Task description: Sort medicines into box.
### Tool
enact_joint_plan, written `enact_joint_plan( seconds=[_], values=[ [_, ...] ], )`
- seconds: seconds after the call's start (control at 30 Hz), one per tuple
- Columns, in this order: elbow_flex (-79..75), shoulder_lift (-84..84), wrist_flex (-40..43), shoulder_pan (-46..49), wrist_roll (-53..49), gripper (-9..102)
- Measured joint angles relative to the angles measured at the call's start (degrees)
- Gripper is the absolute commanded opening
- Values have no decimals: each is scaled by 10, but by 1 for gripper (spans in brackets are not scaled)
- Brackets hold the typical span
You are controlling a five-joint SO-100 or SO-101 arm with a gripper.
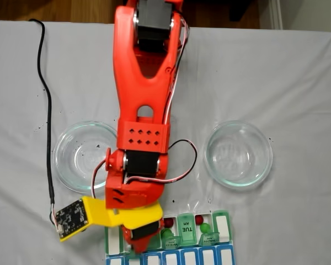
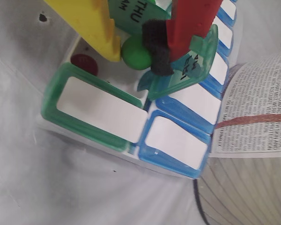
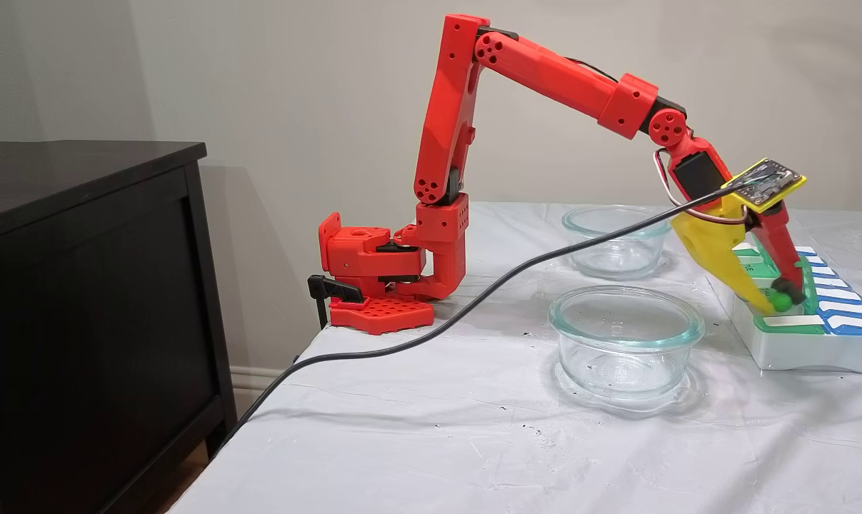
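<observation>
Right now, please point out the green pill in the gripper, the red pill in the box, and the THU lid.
green pill [image 2: 136,52], wrist view, its round front.
red pill [image 2: 84,63], wrist view, its top.
THU lid [image 2: 133,11], wrist view, its printed face.

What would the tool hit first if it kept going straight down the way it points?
Probably the white floor of the open compartment in the box; the tool has a green pill between its fingers just above it, beside a dark red pill.

- One fixed view looks straight down on the table, with the arm [image 1: 140,110] entering from the top edge and the pill organizer [image 1: 223,226] at the bottom edge.
- The wrist view sits close above the pill organizer [image 2: 98,117], looking down along the gripper [image 2: 138,49].
- The other fixed view stands low beside the table, farther back, taking in the arm [image 3: 545,71] side-on, with the pill organizer [image 3: 802,350] at the right edge.
</observation>
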Motion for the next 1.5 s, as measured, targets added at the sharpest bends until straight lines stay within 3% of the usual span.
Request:
enact_joint_plan(
  seconds=[0.37, 0.43, 0.57, 0.93, 1.03, 1.2, 1.5],
  values=[
    [0, 0, 40, 1, -57, 20],
    [0, 2, 51, 1, -64, 17],
    [0, 25, 77, 1, -72, 0],
    [-31, 137, 200, -69, -19, 0],
    [-31, 166, 195, -95, 10, 0],
    [-3, 205, 116, -166, 83, 0],
    [45, 203, 21, -199, 110, 0]
  ],
)
